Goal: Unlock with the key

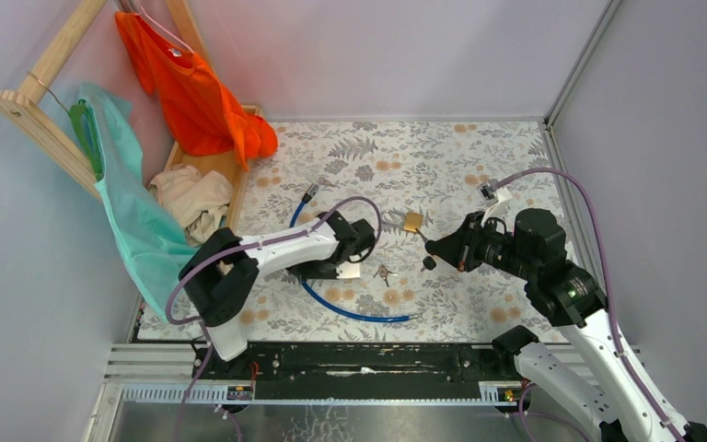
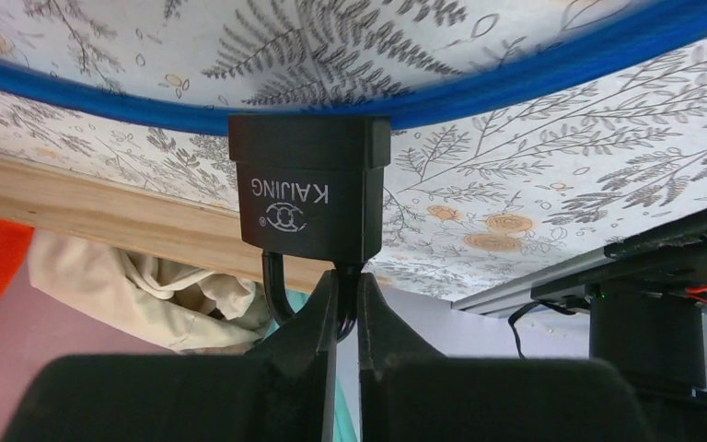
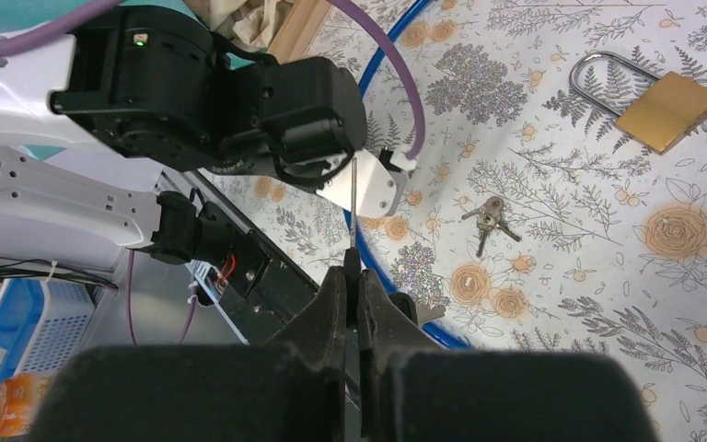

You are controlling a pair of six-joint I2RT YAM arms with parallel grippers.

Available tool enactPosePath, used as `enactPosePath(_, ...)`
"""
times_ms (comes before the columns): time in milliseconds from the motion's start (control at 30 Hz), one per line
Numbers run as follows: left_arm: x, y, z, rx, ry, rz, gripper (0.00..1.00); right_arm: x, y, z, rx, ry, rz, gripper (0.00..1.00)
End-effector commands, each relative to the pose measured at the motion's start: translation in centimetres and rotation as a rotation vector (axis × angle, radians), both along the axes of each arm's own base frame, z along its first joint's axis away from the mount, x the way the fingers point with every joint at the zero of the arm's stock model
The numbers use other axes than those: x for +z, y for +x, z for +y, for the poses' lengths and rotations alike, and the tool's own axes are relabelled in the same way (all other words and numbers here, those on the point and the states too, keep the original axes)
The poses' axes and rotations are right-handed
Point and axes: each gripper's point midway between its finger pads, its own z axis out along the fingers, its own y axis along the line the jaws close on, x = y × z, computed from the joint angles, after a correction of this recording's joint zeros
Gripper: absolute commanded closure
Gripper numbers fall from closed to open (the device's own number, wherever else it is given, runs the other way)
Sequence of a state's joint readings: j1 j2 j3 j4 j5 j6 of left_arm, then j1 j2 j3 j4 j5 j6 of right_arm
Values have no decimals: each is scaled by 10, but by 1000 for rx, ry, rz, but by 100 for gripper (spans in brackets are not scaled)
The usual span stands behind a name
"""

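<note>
Key pinched in the right hand (image 3: 352, 276) above a floral table (image 1: 479, 157).
The key (image 3: 353, 198) (its silver blade seen edge-on) is gripped between the pressed-together fingers, pointing straight out from the hand. A black padlock (image 2: 308, 189) is pinched at its shackle end by the left hand (image 2: 347, 276). A brass padlock (image 3: 667, 110) lies ahead of the right hand, to its right.

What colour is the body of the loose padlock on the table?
Brass-gold; the padlock shows best in the right wrist view.
</note>
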State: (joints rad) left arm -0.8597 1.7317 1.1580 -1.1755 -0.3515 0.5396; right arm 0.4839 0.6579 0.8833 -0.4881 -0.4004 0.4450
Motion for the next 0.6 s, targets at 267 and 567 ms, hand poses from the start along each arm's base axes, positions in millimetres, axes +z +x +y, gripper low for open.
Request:
enactPosePath(267,10,-15,0,-61,256,141,94,31,1,-3,-17,42,-90,100)
enactPosePath(567,4,-7,-12,-90,290,169,83,33,-4,-3,-10,55,-98,100)
